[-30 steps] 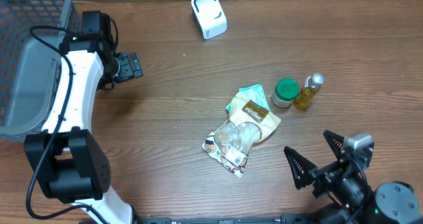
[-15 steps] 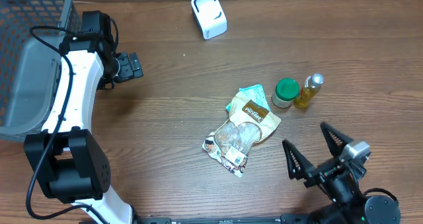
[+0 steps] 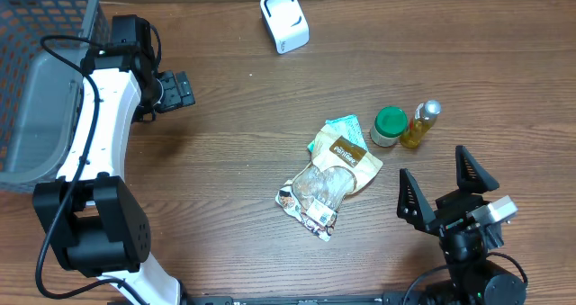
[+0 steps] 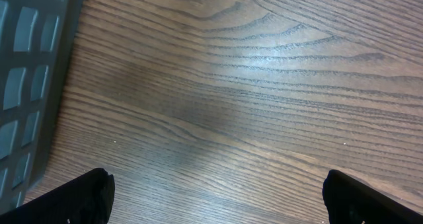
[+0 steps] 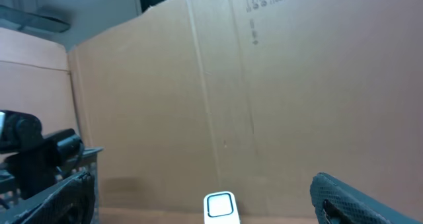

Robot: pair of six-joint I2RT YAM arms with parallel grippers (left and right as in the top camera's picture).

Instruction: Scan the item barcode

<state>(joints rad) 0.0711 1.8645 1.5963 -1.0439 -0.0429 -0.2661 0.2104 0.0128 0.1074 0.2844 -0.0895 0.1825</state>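
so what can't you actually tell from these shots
Barcodes: overhead view, print on the snack pouch, jar and bottle is too small to read.
Teal packet: overhead, mostly covered by the snack pouch.
Scanner: right wrist view, cut off by the bottom edge.
Left wrist view: only table and basket; no items.
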